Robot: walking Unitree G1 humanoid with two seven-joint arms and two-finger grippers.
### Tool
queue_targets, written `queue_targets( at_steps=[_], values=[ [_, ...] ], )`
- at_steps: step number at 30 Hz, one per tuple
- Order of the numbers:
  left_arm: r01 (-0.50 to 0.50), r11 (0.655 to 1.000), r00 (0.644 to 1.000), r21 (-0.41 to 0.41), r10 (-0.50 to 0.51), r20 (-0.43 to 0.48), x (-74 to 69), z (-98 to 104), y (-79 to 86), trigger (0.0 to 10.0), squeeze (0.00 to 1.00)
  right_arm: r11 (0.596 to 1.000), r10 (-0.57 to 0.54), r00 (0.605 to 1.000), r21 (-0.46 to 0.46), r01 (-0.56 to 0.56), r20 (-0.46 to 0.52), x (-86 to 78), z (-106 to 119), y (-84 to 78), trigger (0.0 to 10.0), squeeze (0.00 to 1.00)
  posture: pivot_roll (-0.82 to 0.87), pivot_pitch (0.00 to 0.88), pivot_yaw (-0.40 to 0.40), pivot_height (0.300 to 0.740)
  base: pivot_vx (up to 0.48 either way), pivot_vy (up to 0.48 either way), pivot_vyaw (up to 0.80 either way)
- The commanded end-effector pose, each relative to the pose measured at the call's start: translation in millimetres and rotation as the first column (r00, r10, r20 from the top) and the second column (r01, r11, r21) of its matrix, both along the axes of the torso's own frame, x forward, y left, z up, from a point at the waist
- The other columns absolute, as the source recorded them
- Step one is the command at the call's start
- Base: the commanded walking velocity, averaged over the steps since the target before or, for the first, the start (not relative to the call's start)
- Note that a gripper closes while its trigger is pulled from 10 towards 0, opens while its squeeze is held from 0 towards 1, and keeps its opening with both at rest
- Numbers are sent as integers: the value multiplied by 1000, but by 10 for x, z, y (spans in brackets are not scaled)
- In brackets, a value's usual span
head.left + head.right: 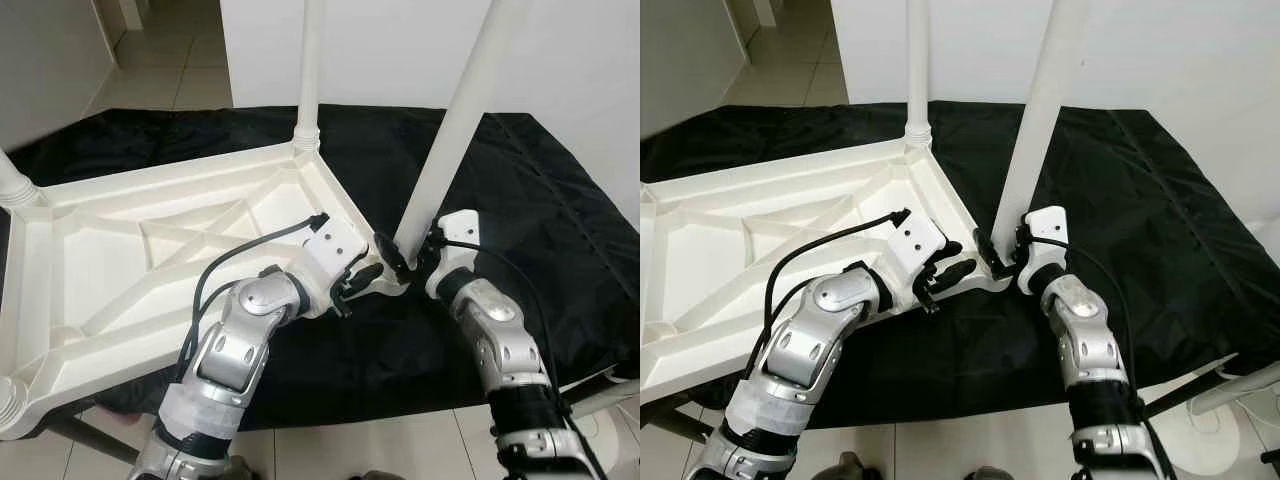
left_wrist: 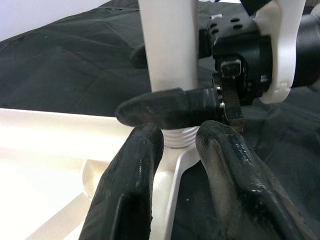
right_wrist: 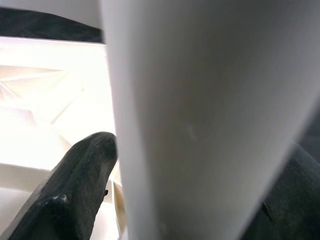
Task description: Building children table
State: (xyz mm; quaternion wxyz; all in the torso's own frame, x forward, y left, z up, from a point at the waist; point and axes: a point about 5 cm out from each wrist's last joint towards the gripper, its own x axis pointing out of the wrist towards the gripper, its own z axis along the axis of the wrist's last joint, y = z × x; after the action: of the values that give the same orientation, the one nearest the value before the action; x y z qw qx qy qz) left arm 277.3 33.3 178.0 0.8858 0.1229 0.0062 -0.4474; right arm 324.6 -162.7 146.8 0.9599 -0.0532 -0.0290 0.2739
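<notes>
The inverted tabletop [image 1: 150, 250] lies on the cloth-covered surface [image 1: 520, 200], occupying its left half. One leg [image 1: 310, 70] stands upright at the far corner; another leg [image 1: 462, 110] stands tilted at the near right corner. The left gripper [image 1: 362, 279] sits at that corner from the left — the right gripper [image 1: 408, 262] closes on the leg's base from the right. A further leg base [image 1: 15, 185] stands at the far left corner.
</notes>
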Motion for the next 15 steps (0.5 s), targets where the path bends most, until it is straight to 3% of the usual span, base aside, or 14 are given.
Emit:
queue_targets(
  at_steps=[1, 5, 8, 9, 11, 12, 13, 15],
  values=[
    [-82, 997, 997, 8, 82, 11, 48, -13, 22, 10000, 0, 997, 70, 997, -17, -70, -7, 15, -25, 11, 10000, 0, -73, 0, 11, 740, 0, 0, 0],
    [-86, 996, 996, 10, 86, 12, 52, -10, 30, 10000, 0, 984, 171, 985, -39, -171, -25, 66, -32, -1, 10000, 0, -66, 0, 10, 740, 0, 0, 0],
    [-87, 996, 996, 10, 86, 13, 55, -9, 32, 10000, 0, 982, 183, 983, -41, -184, -30, 81, -36, -8, 10000, 0, -66, 0, 10, 740, 0, 0, 0],
    [-88, 996, 996, 10, 88, 14, 54, -8, 33, 10000, 0, 980, 188, 981, -59, -191, -44, 91, -63, -18, 8863, 0, -57, 0, 5, 740, 0, 0, 0],
    [-90, 996, 996, 10, 90, 14, 54, -8, 34, 10000, 0, 977, 196, 979, -71, -200, -53, 102, -86, -28, 8863, 0, -57, 0, 5, 740, 0, 0, 0],
    [-93, 996, 996, 9, 93, 15, 52, -7, 40, 10000, 0, 975, 202, 977, -78, -207, -64, 103, -115, -40, 4078, 0, -51, 0, 3, 740, 0, 0, 0],
    [-97, 995, 995, 9, 97, 15, 52, -8, 46, 10000, 0, 975, 202, 976, -81, -208, -74, 98, -144, -54, 0, 0, -50, 0, 1, 740, 0, 0, 0],
    [-100, 995, 995, 9, 99, 14, 53, -8, 50, 10000, 0, 975, 202, 976, -80, -208, -79, 94, -159, -64, 0, 0, -50, 0, 1, 740, 0, 0, 0]
  ],
)
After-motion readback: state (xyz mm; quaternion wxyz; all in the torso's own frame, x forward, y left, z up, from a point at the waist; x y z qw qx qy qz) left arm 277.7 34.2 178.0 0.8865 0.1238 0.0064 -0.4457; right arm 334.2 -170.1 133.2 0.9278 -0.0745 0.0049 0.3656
